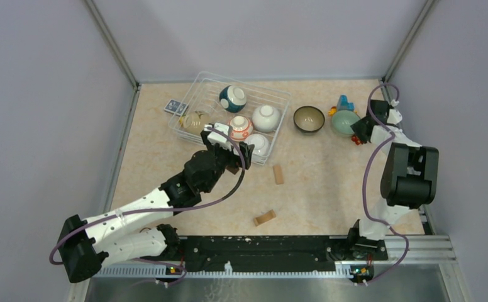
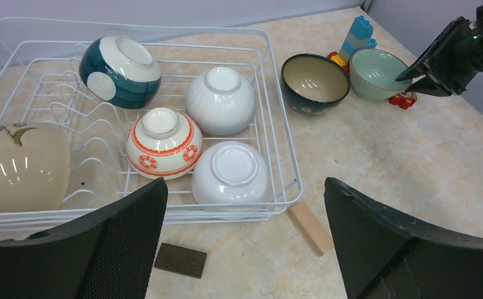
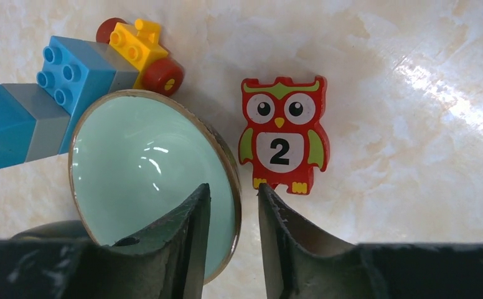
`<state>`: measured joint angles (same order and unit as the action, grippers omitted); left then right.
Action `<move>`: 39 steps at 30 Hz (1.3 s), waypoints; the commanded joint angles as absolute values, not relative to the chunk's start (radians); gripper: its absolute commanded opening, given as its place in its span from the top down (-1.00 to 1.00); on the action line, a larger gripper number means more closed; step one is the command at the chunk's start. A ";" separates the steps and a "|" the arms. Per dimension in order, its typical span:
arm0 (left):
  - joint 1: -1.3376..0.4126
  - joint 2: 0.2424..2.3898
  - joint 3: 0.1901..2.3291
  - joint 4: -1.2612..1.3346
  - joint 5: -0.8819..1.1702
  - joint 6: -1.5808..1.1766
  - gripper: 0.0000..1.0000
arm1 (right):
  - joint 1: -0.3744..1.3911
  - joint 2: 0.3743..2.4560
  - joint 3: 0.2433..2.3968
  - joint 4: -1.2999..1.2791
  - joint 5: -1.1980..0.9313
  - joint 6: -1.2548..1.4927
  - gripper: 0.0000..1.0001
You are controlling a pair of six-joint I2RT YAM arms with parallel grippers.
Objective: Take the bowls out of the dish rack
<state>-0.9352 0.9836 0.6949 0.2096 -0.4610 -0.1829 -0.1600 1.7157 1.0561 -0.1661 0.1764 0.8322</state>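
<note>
Five bowls sit in the white wire dish rack (image 2: 52, 93) at the far left of the beige marbled table (image 1: 329, 182). Four stand upside down: a dark teal-and-white bowl (image 2: 119, 71) at the back, a plain white bowl (image 2: 220, 99) to its right, a white bowl with orange-red pattern (image 2: 163, 142) nearer me, and a second plain white bowl (image 2: 233, 173) in the near right corner. A beige bowl (image 2: 21, 165) lies on its side at the rack's left, cut off by the edge of my left wrist view.

My left gripper (image 2: 245, 187) hangs just outside the rack's near rim, jaws spread wide and empty, facing the near white bowl. From above, my left arm covers part of the rack's near rim.

Two bowls stand upright on the table to the right of the rack: a dark bowl with a beige inside (image 2: 314, 82) and a pale green bowl (image 3: 145, 168). My right gripper (image 3: 233, 188) straddles the green bowl's rim, one finger inside and one outside. The jaws are narrowly parted, and a sliver of space shows on each side of the rim. My fingers hide the bowl's near edge.

Beside the green bowl lie blue building bricks (image 3: 33, 112), a yellow brick car with red wheels (image 3: 140, 50) and a red owl tile (image 3: 284, 142) numbered 2. A pale wooden block (image 2: 309, 227) and a dark brown one (image 2: 180, 260) lie just before the rack. A third wooden block (image 1: 265, 218) lies nearer me, and a blue patterned card (image 1: 176, 107) lies left of the rack.
</note>
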 commanded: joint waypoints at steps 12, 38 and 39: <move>-0.884 1.029 0.818 0.087 -0.461 -0.191 -0.97 | -0.161 1.473 1.041 -0.176 0.070 0.695 -0.48; -0.339 1.504 1.186 0.166 0.052 -0.428 -0.97 | 0.239 1.196 0.795 0.130 -0.454 0.534 -0.76; -0.333 1.523 1.199 0.175 0.053 -0.422 -0.97 | 0.239 1.178 0.761 0.174 -0.461 0.559 -0.76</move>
<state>-0.3557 1.4734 1.1316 0.0792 0.0051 -0.4175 0.2344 1.2514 0.8436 0.0174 -0.4404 0.5251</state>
